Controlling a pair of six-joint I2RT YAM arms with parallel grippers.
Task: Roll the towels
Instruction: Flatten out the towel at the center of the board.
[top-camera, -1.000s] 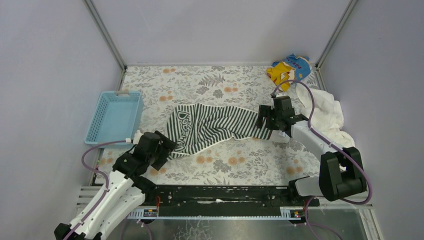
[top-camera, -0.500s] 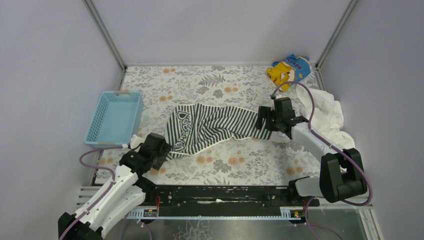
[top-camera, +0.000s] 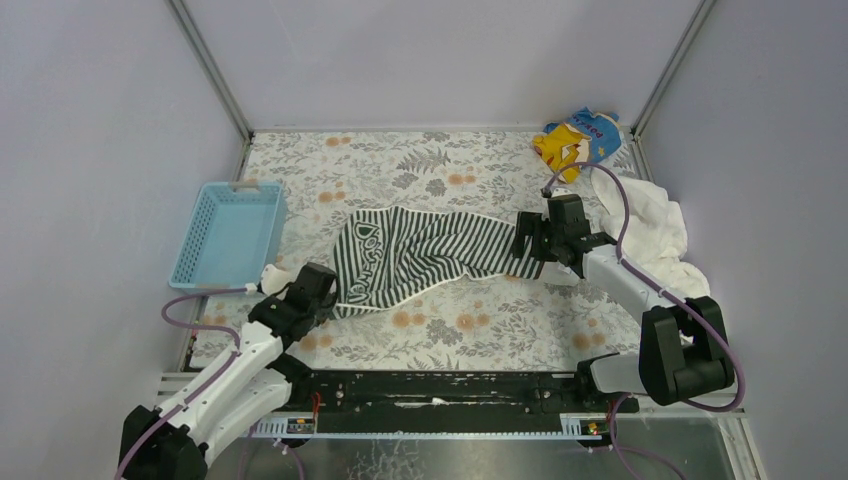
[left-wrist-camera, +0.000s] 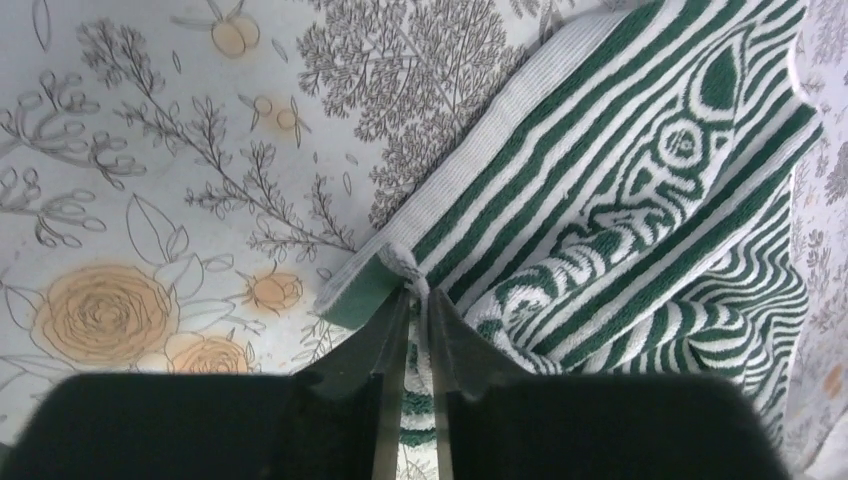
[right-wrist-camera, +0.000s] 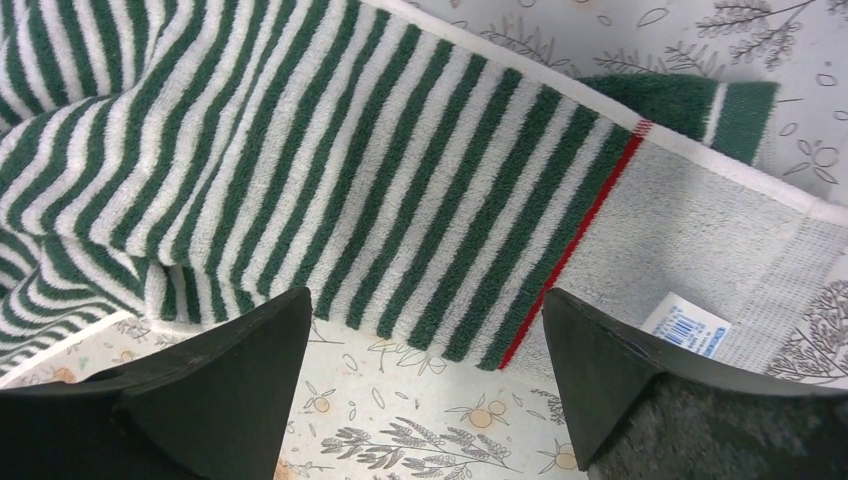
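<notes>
My left gripper (left-wrist-camera: 415, 300) has just clenched on the lower-left corner of the small dark-and-white striped terry towel (top-camera: 420, 255), mid-frame in the top view. My right gripper (right-wrist-camera: 425, 315) hangs released over its right end. I judge spreading can't start yet.

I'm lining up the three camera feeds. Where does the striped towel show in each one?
Top external: the striped towel is mid-picture, stretched left to right.
Left wrist: it fills the upper right, its corner pinched in the left gripper.
Right wrist: it covers the upper left and centre.
Shared landmark: the floral table cover lies under it in every view.
</notes>
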